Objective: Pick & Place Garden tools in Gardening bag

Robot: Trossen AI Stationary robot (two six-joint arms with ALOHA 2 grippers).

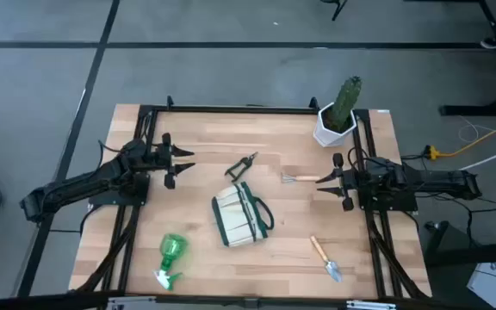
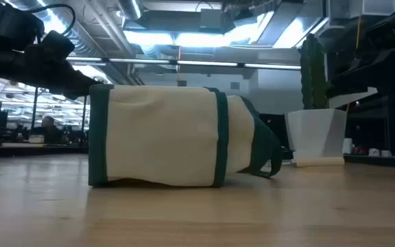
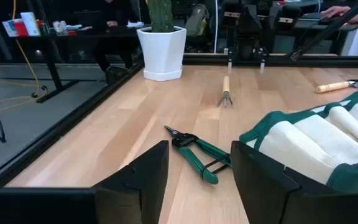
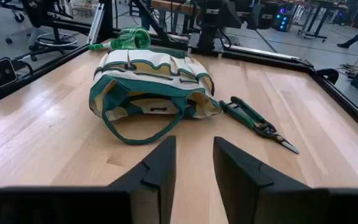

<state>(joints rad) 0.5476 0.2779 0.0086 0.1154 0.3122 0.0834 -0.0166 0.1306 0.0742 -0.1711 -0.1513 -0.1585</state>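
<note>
the gardening bag [image 1: 241,217] lies tipped over mid-tabletop, soft and floppy. pruning shears [image 1: 241,166] lie just beyond it: stiff, light, best pinched across the handles. left hand [image 1: 182,163] and right hand [image 1: 327,181] both hover with fingers apart, empty.

In the low view the gardening bag [image 2: 163,136] hides the tools lying behind it; the cactus [image 2: 312,68] stays below the top edge; in the left wrist view the bag [image 3: 319,144] is cut by the right edge, and the trowel [image 3: 340,86] shows only partly.
</note>
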